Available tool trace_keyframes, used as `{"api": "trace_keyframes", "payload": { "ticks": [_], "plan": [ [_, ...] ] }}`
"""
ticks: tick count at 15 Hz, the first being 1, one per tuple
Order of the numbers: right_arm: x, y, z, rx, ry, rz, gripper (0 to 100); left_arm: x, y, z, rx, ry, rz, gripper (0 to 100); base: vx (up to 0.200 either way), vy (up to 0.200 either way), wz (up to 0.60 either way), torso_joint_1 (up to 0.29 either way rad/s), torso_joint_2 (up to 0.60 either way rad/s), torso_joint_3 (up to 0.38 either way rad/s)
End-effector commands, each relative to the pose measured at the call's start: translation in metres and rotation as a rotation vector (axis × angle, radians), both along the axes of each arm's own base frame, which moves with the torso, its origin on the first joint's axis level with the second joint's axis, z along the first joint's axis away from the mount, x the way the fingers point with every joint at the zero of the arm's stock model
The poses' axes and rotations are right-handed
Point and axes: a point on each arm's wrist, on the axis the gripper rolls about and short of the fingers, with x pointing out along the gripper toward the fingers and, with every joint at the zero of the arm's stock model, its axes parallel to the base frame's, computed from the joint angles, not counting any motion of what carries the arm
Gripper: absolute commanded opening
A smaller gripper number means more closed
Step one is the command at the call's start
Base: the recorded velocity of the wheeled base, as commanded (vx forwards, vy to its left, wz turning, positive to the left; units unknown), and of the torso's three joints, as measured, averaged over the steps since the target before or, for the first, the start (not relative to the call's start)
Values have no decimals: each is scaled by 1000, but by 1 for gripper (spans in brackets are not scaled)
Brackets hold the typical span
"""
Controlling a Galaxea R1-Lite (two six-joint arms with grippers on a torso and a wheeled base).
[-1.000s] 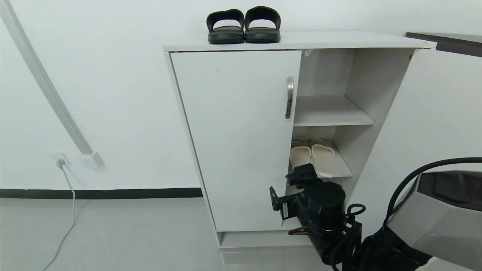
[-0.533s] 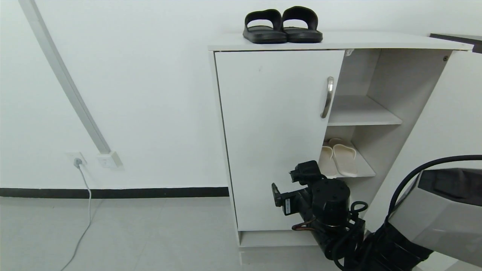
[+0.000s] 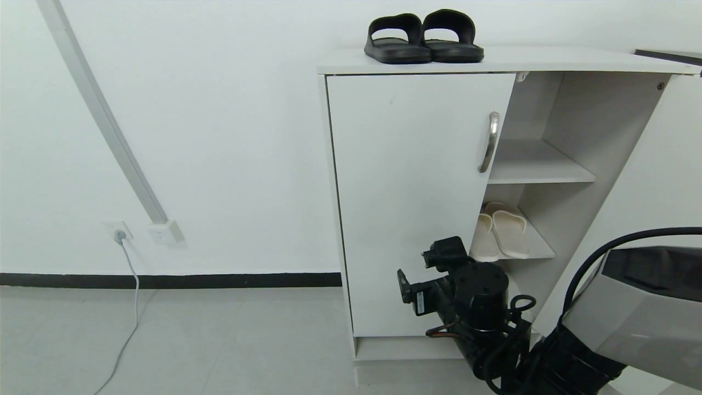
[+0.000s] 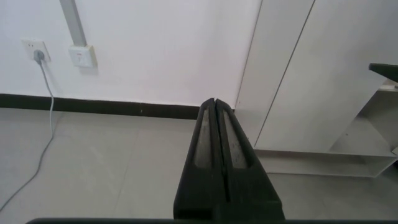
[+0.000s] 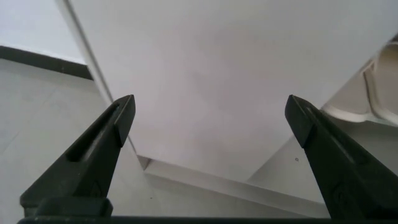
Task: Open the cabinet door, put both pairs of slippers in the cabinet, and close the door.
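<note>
We find the black slippers (image 3: 423, 37) atop the white cabinet (image 3: 548, 57) and the cream slippers (image 3: 500, 237) on its lower shelf (image 3: 540, 249), with the right door (image 3: 663, 164) open. The right claw (image 5: 209, 106) gapes, released, near the closed left door (image 3: 411, 192). The left claw (image 4: 215, 134) is clenched on nothing.

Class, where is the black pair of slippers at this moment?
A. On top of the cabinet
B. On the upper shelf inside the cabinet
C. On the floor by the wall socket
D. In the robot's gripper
A: the black slippers stand side by side on the cabinet top, while the white slippers lie on a shelf inside.
</note>
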Motion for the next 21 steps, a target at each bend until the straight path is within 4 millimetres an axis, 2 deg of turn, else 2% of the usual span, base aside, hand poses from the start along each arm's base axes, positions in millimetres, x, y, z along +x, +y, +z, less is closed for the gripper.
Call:
{"api": "trace_keyframes", "payload": {
  "ticks": [1,6,12,21],
  "plan": [
    [0,1,-3,-4,4,3,100,0,0,0,0,2,1,0,0,0,0,0,0,0],
    [5,0,-11,-21,17,-3,100,0,0,0,0,2,1,0,0,0,0,0,-38,-41],
    [5,1,-12,-20,16,-3,100,0,0,0,0,2,1,0,0,0,0,27,-376,-353],
    [5,1,-10,-10,1,-3,100,0,0,0,0,2,1,0,0,0,0,138,-467,-339]
  ]
}}
